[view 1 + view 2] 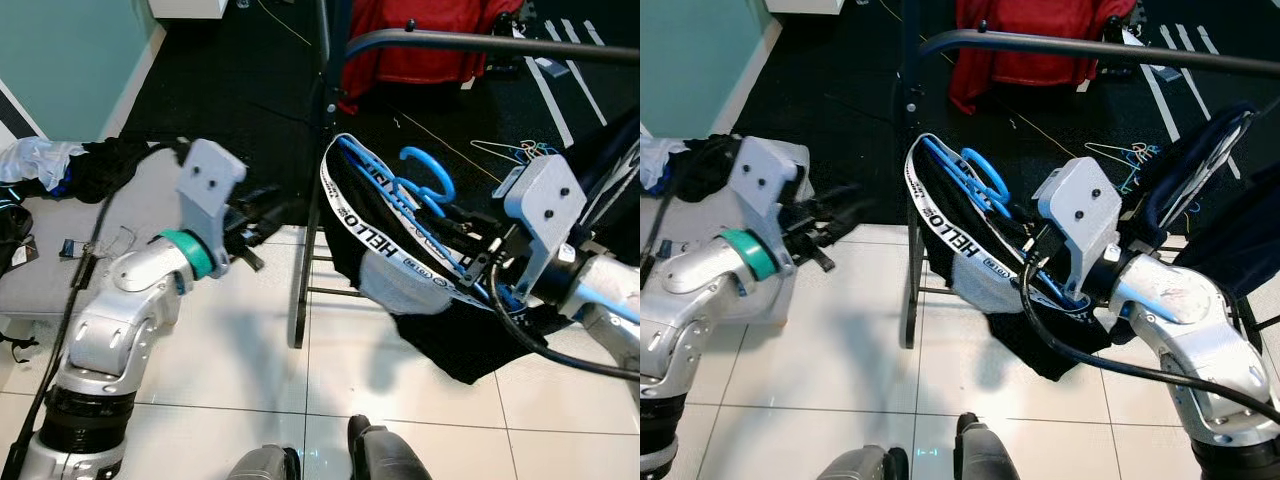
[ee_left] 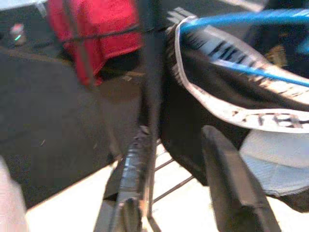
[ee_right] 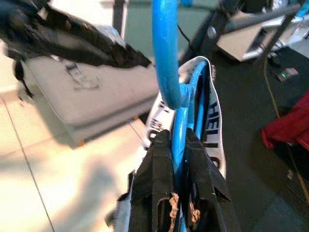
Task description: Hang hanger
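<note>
White tile floor (image 1: 250, 340) meets black carpet (image 1: 230, 70) under the clothes rack (image 1: 480, 42).

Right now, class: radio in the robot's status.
Right gripper shut on blue hanger. Left gripper open, empty. Rail above, hanger not yet hooked.

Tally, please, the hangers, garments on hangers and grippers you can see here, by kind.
Hangers on the carpet: several
Blue hanger in the right gripper: 1
Black garment with white lettered band on that hanger: 1
Grippers: 2, right gripper with jaws shut on the blue hanger, left gripper with jaws open
Total: more than 4
</note>
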### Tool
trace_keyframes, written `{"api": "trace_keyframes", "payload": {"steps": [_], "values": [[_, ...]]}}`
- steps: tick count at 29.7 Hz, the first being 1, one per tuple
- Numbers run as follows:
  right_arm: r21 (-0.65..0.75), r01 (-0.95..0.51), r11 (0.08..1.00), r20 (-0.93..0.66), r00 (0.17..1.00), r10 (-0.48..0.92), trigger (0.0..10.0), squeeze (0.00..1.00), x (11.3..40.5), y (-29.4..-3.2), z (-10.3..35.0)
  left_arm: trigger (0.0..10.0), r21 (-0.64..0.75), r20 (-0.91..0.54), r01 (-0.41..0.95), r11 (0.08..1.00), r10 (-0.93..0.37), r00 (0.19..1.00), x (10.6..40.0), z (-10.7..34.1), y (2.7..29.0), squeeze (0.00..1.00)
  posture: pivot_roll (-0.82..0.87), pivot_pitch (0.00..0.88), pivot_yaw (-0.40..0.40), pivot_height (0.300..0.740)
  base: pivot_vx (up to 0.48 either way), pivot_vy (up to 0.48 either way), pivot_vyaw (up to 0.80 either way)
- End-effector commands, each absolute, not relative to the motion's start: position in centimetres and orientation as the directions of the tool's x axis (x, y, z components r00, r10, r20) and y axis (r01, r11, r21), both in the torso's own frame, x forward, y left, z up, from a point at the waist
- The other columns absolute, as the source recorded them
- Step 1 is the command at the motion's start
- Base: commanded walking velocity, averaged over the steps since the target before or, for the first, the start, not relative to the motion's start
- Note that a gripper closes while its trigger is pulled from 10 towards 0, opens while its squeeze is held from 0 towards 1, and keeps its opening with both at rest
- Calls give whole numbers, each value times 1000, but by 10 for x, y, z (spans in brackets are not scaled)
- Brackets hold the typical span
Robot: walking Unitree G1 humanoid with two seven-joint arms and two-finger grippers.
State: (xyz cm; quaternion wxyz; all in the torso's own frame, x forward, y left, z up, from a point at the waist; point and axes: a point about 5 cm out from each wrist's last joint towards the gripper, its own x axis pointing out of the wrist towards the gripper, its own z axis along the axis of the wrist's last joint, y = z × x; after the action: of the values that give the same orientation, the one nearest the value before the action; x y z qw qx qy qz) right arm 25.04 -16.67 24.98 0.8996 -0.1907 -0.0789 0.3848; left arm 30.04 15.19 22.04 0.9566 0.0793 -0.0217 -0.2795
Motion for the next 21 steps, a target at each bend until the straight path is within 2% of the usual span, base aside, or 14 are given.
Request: {"api": "trace_keyframes", "payload": {"steps": [1, 5, 8, 9, 10, 11, 12, 13, 14, 18, 21], "values": [[-403, -690, 602, 23, 650, 760, 10000, 0, 243, -160, 256, 10000, 135, -43, 509, 850, -509, 860, 301, 213, 158, 1000, -118, 136, 90, 740, 0, 0, 0], [-391, -727, 565, -41, 627, 778, 10000, 0, 228, -158, 248, 10000, 108, -62, 567, 816, -564, 823, 294, 213, 152, 1000, -120, 138, 87, 740, 0, 0, 0], [-386, -700, 601, -75, 673, 736, 10000, 0, 225, -166, 241, 10000, 97, -58, 616, 782, -614, 787, 287, 215, 147, 1000, -122, 143, 84, 740, 0, 0, 0], [-377, -665, 644, -95, 720, 688, 10000, 0, 224, -175, 235, 10000, 79, -56, 648, 758, -645, 762, 283, 215, 143, 1000, -128, 148, 83, 740, 0, 0, 0], [-377, -665, 644, -95, 720, 688, 10000, 0, 224, -175, 235, 10000, 79, -56, 648, 758, -645, 762, 283, 215, 143, 1000, -128, 148, 83, 740, 0, 0, 0], [-384, -618, 686, -111, 769, 630, 10000, 0, 223, -184, 229, 10000, 57, -53, 681, 730, -679, 732, 279, 216, 139, 325, -132, 150, 85, 740, 0, 0, 0], [-384, -618, 686, -111, 769, 630, 10000, 0, 223, -184, 229, 10000, 57, -53, 681, 730, -679, 732, 279, 216, 139, 325, -132, 150, 85, 740, 0, 0, 0], [-385, -573, 724, -134, 810, 570, 10000, 0, 220, -194, 223, 10000, 24, -54, 710, 704, -708, 704, 275, 216, 135, 325, -143, 154, 89, 740, 0, 0, 0], [-383, -522, 762, -158, 850, 503, 10000, 0, 215, -205, 217, 10000, -17, -46, 741, 672, -740, 671, 271, 217, 131, 0, -161, 157, 97, 740, 0, 0, 0], [-381, -478, 791, -179, 878, 444, 10000, 0, 207, -214, 214, 10000, -57, -34, 768, 638, -770, 637, 270, 220, 128, 0, -173, 157, 105, 740, 0, 0, 0], [-379, -493, 783, -176, 869, 462, 10000, 0, 205, -212, 216, 10000, -53, -46, 780, 624, -781, 622, 270, 220, 128, 0, -176, 156, 111, 740, 0, 0, 0]]}}
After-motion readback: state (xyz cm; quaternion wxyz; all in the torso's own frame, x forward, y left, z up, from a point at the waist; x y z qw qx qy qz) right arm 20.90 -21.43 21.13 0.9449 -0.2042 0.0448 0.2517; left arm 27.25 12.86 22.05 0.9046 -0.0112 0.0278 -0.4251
